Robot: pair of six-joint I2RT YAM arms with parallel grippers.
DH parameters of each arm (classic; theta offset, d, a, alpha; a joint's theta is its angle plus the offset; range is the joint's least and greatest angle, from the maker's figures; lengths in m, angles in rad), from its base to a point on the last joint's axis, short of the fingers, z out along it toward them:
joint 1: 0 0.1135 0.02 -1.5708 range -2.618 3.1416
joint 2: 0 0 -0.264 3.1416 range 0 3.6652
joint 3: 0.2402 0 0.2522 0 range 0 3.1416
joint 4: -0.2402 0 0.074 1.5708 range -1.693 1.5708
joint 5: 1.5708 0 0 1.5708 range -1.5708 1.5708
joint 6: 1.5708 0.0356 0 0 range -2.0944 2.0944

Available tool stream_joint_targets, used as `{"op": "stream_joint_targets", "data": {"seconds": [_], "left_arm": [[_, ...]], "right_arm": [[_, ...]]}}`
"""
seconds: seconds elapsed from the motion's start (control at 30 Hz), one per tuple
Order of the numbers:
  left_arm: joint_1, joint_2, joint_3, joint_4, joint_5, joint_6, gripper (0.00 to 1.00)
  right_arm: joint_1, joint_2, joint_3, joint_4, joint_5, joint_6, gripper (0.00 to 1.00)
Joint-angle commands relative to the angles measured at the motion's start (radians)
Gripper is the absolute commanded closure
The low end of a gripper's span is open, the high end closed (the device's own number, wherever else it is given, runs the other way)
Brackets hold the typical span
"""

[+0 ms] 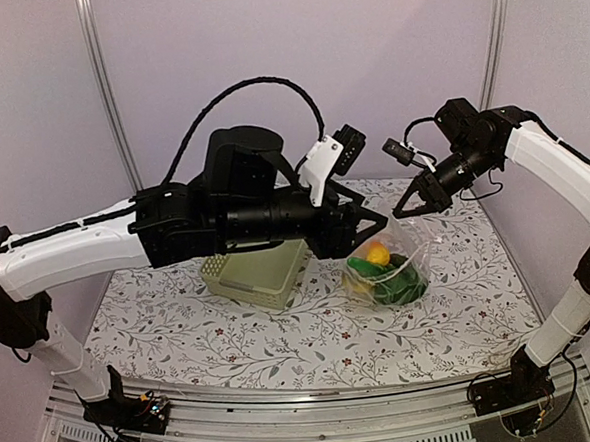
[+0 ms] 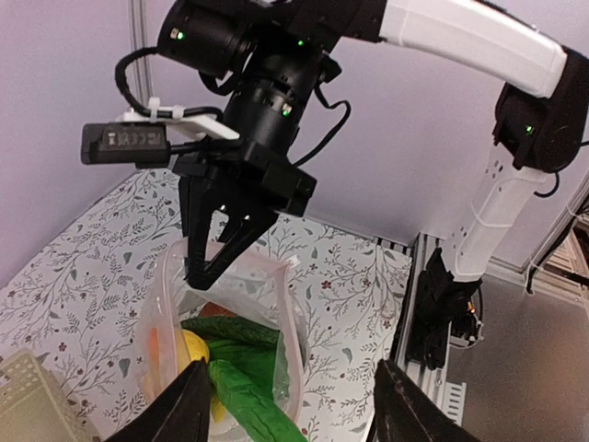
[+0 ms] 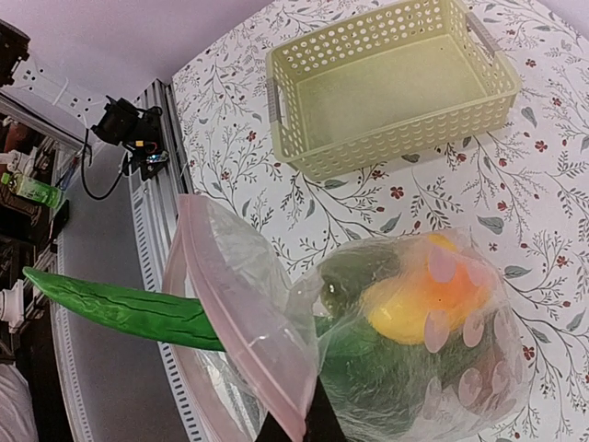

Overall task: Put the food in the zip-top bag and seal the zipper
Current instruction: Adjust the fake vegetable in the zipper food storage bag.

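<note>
The zip-top bag point(image 1: 406, 262) stands right of centre, mouth held open. Inside lie a yellow piece point(image 1: 377, 253) and green food point(image 1: 394, 287). My right gripper point(image 1: 417, 201) is shut on the bag's upper rim; in the right wrist view its fingertips point(image 3: 296, 425) pinch the pink zipper point(image 3: 241, 324). A long green piece point(image 3: 110, 304) sticks out of the mouth. Yellow-orange food point(image 3: 414, 299) shows through the plastic. My left gripper point(image 1: 374, 228) hovers just over the mouth, jaws part open point(image 2: 294, 410), with the long green piece point(image 2: 244, 387) and yellow piece point(image 2: 193, 350) below.
The pale green lattice basket point(image 1: 258, 273) sits left of the bag, under my left arm; it looks empty in the right wrist view point(image 3: 386, 92). The floral table cloth point(image 1: 282, 342) spreads to the near edge, where a metal rail point(image 1: 317, 420) runs.
</note>
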Motion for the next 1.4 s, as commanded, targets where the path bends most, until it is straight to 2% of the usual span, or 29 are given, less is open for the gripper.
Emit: {"op": "stream_joint_targets", "data": {"seconds": [0.0, 0.1, 0.17, 0.37, 0.47, 0.6, 0.7, 0.77, 0.87, 0.9, 1.0, 1.23, 1.37], "left_arm": [[-0.055, 0.014, 0.128, -0.324, -0.039, -0.061, 0.4], [-0.087, 0.049, 0.19, -0.44, -0.043, -0.072, 0.41], [-0.096, 0.073, 0.226, -0.499, -0.057, -0.095, 0.45], [-0.097, 0.133, 0.294, -0.596, -0.084, -0.131, 0.49], [-0.094, 0.16, 0.318, -0.615, -0.118, -0.131, 0.57], [-0.085, 0.184, 0.351, -0.638, -0.144, -0.135, 0.75], [-0.078, 0.2, 0.381, -0.673, -0.145, -0.137, 0.74], [-0.077, 0.202, 0.385, -0.683, -0.138, -0.13, 0.8], [-0.076, 0.199, 0.382, -0.658, -0.114, -0.1, 0.97], [-0.077, 0.197, 0.384, -0.64, -0.098, -0.087, 1.0], [-0.077, 0.186, 0.39, -0.581, -0.093, -0.065, 1.0], [-0.082, 0.126, 0.333, -0.362, -0.183, 0.032, 1.0], [-0.078, 0.168, 0.348, -0.343, -0.23, 0.066, 1.0]], "right_arm": [[0.005, -0.017, 0.0, 0.029, 0.032, 0.023, 1.0], [0.005, -0.023, 0.001, 0.033, 0.045, 0.027, 1.0], [0.005, -0.025, -0.003, 0.035, 0.057, 0.032, 1.0], [0.005, -0.034, -0.022, 0.047, 0.074, 0.039, 1.0], [0.005, -0.036, -0.026, 0.047, 0.077, 0.04, 1.0], [0.006, -0.037, -0.025, 0.047, 0.082, 0.042, 1.0], [0.005, -0.038, -0.026, 0.047, 0.084, 0.042, 1.0], [0.005, -0.038, -0.029, 0.05, 0.083, 0.04, 1.0], [0.005, -0.035, -0.031, 0.053, 0.089, 0.04, 1.0], [0.005, -0.033, -0.03, 0.054, 0.093, 0.041, 1.0], [0.005, -0.031, -0.022, 0.05, 0.093, 0.043, 1.0], [0.005, -0.029, -0.01, 0.043, 0.106, 0.048, 1.0], [0.005, -0.027, -0.009, 0.043, 0.111, 0.051, 1.0]]}}
